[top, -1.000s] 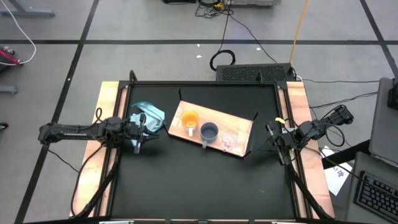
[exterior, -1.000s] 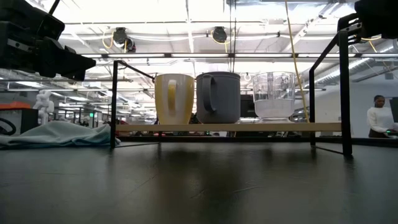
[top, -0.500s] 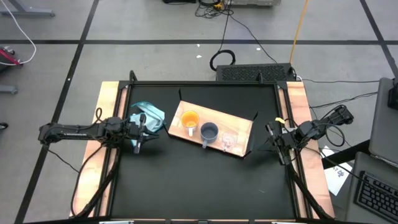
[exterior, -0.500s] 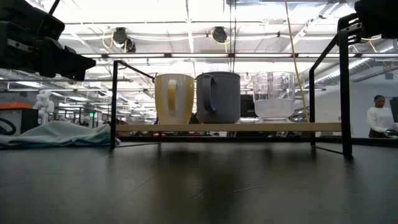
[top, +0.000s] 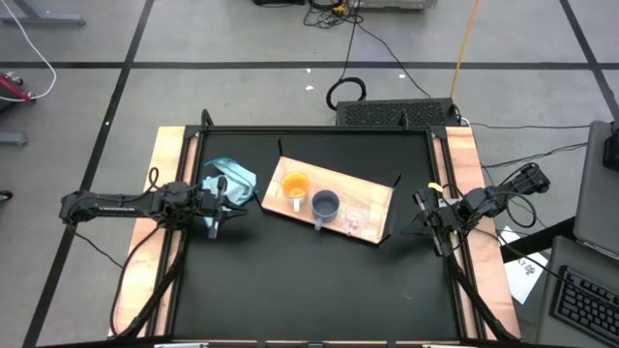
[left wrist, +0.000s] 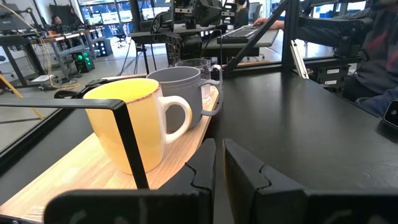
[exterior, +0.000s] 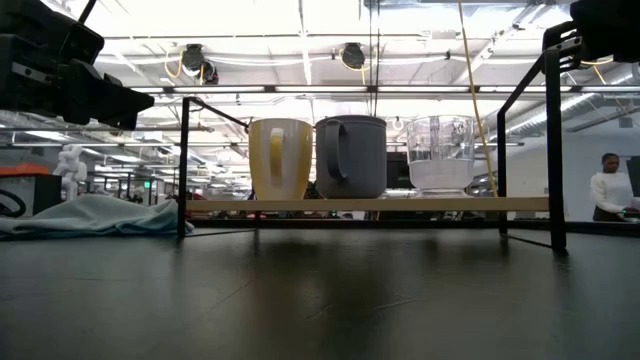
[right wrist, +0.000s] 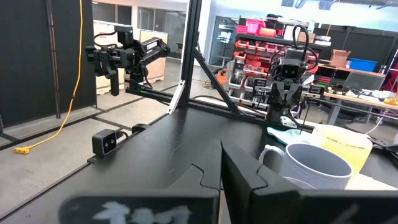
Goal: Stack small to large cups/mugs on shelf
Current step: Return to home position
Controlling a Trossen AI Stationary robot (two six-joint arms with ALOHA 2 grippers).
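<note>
- We are seeing one row standing on the shelf (top: 375, 196): the yellow mug (top: 295, 184), then the blue-grey mug (top: 326, 204), then the clear cup (top: 356, 217) (each just beside the next one).
- The left gripper (left wrist: 219, 152) is hovering at the left edge of the table (top: 290, 280), near the teal cloth (top: 235, 178). Its fingers are pressing together and gripping nothing.
- The right gripper (right wrist: 221, 163) is waiting at the right edge, its fingers also together.
</note>
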